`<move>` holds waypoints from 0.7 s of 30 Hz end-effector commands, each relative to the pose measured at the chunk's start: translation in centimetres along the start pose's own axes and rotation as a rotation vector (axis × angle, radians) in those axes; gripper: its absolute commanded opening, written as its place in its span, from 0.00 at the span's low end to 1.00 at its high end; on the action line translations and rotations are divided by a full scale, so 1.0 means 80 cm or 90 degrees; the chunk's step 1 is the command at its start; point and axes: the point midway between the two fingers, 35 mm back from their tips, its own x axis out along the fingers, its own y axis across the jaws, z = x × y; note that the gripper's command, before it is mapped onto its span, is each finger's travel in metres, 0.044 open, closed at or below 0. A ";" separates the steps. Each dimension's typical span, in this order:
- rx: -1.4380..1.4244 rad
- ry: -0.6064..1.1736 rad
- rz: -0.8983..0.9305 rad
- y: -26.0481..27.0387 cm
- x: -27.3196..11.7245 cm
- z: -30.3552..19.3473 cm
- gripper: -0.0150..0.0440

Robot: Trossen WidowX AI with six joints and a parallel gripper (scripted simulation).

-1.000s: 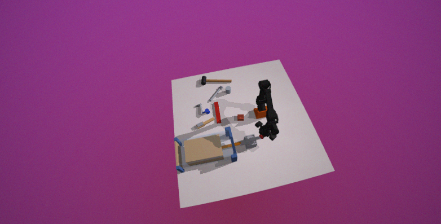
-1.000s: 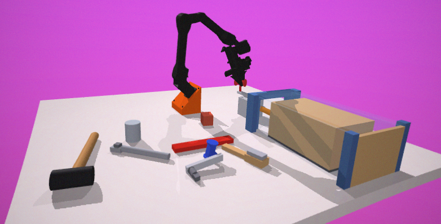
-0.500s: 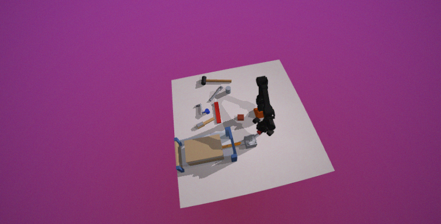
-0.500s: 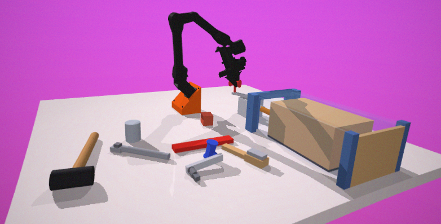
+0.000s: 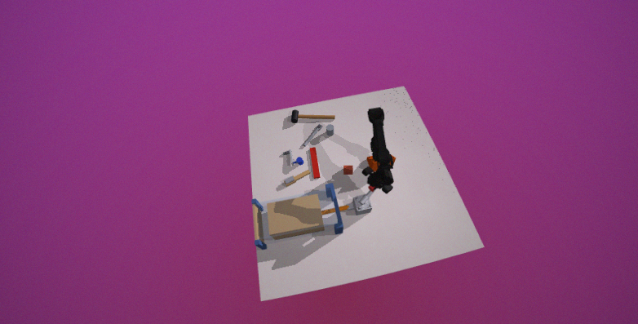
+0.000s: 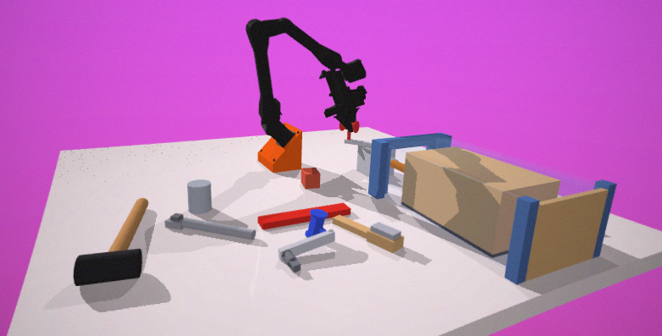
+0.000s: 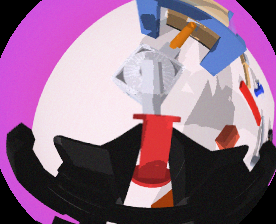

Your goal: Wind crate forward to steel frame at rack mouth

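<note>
My gripper [image 5: 372,188] [image 6: 349,127] [image 7: 154,128] is shut on the red grip of the winch handle. The handle's grey crank arm [image 5: 367,196] [image 6: 354,141] [image 7: 151,95] reaches over the top of the grey winch [image 5: 362,206] [image 6: 363,160] [image 7: 125,71]; its key end is hidden, so its seating does not show. The tan crate [image 5: 294,212] [image 6: 453,190] sits flat in the clear-panelled cubby. An orange strap [image 5: 343,208] [image 6: 397,165] [image 7: 183,36] runs from it toward the winch. A gap shows between the crate's front and the blue frame [image 5: 338,217] [image 6: 379,167] [image 7: 224,55] at the mouth.
A reddish cube [image 5: 347,170] [image 6: 310,178] [image 7: 227,137] lies near the orange arm base. A red bar [image 5: 315,162] [image 6: 303,216], brush [image 5: 296,178] [image 6: 384,236], blue-gripped crank [image 5: 299,161] [image 6: 317,223], wrench [image 5: 312,136] [image 6: 212,228], grey cylinder [image 5: 330,130] [image 6: 199,196] and mallet [image 5: 294,116] [image 6: 107,267] lie farther off.
</note>
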 end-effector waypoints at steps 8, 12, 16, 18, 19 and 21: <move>-0.003 -0.003 -0.019 -0.030 0.005 0.004 0.25; -0.003 -0.003 -0.019 -0.038 0.006 0.007 0.25; -0.003 -0.003 -0.019 -0.045 0.008 0.011 0.25; -0.003 -0.003 -0.019 -0.049 0.008 0.013 0.25; -0.003 -0.003 -0.019 -0.051 0.009 0.014 0.25; -0.003 -0.003 -0.020 -0.054 0.010 0.016 0.25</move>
